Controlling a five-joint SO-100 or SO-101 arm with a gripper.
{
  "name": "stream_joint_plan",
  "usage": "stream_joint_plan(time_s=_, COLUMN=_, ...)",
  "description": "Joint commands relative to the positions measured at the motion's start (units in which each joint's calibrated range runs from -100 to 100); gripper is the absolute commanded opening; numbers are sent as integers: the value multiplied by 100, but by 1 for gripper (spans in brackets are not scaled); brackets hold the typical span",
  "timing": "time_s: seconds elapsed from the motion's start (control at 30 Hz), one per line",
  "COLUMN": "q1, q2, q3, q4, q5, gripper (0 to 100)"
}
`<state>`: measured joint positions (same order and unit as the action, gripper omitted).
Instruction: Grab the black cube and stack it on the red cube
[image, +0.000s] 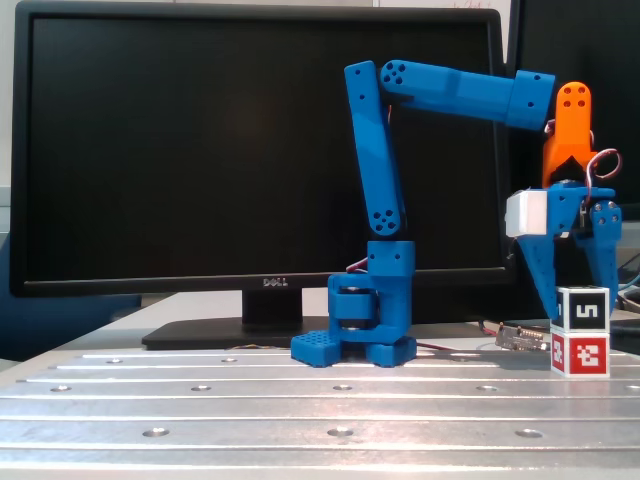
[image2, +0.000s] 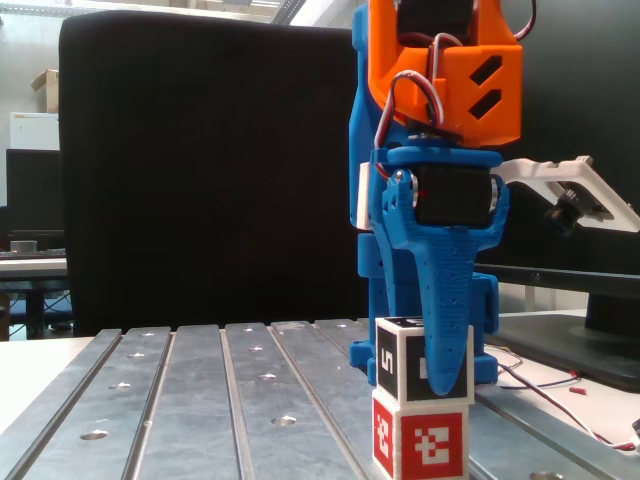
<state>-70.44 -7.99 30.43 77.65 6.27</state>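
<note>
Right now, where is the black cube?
The black cube sits stacked on the red cube at the far right of a fixed view, between the gripper fingers, right of the arm's blue base.

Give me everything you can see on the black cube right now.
The black cube is small, white-edged, with black faces and a white "5"-like mark. It sits upright and nearly square on the red cube, at the metal table's right end in that fixed view. The blue fingers straddle it; they are apparently pinching it.
</note>
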Motion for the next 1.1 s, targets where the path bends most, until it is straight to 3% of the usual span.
stream_joint_plan(time_s=0.0, q1=-10, q2=-220, q3=-45, q4=-31, q5=-6, gripper=15)
stream_joint_plan(time_s=0.9, q1=42, q2=-220, q3=-63, q4=-14, q5=25, gripper=16)
stream_joint_plan(time_s=1.07, q1=42, q2=-228, q3=-54, q4=3, q5=36, gripper=22)
